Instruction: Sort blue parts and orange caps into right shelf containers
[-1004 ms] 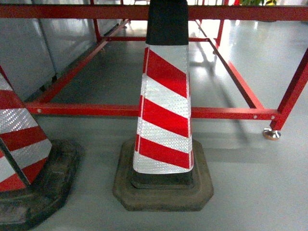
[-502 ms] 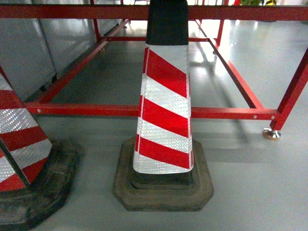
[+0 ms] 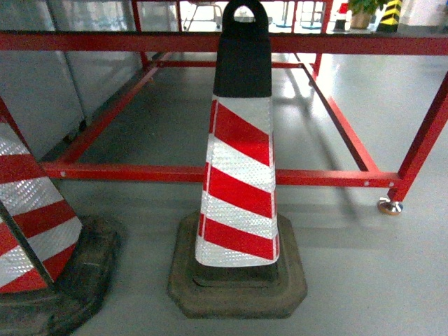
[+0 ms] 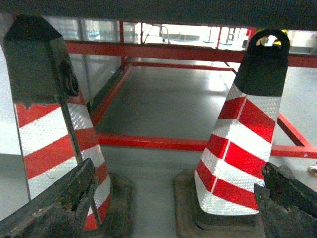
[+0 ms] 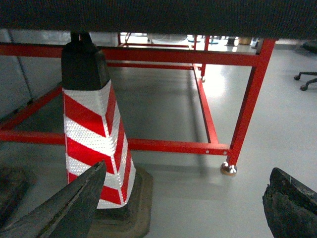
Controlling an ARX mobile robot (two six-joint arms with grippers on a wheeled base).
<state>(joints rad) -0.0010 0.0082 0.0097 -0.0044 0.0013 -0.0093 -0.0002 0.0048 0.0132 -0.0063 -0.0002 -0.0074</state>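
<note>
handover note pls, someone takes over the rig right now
Left end effector: open, empty. Right end effector: open, empty.
No caps, blue parts or crates in any view.
Ahead: a striped cone on the floor, a second cone to its left, and a red frame behind them.
Done: nothing visible. Left: find the parts and crates, then sort everything.
</note>
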